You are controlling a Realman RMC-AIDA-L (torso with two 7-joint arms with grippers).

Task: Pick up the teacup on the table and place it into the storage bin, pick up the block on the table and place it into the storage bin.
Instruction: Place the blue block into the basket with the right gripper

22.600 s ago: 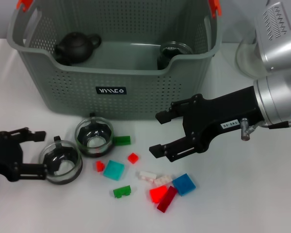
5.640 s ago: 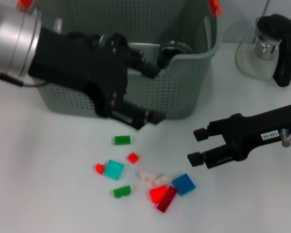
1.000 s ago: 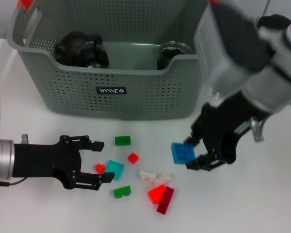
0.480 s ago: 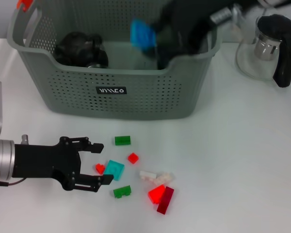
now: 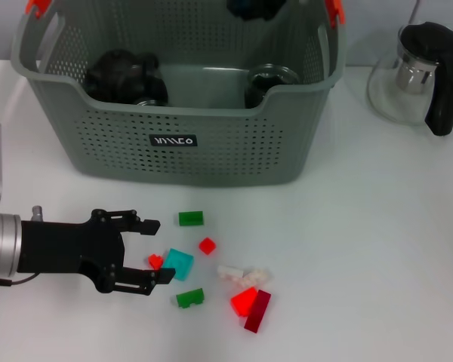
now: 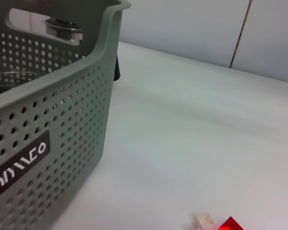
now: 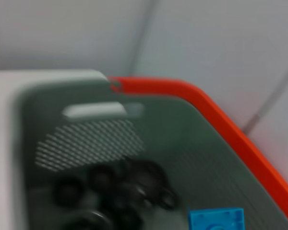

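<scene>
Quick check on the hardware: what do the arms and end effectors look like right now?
The left end effector is matte black with two blocky fingers on a black body, joined to a silver cylindrical wrist. Of the right arm only a black part shows, at the picture's top edge over the storage bin.

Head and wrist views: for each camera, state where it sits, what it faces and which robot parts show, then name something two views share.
Head: looks down at table; left gripper open beside blocks.
Left wrist: low, faces storage bin; no fingers show.
Right wrist: above the bin, looking in at blue block; no fingers show.
Shared: the bin's label, head and left wrist.
</scene>
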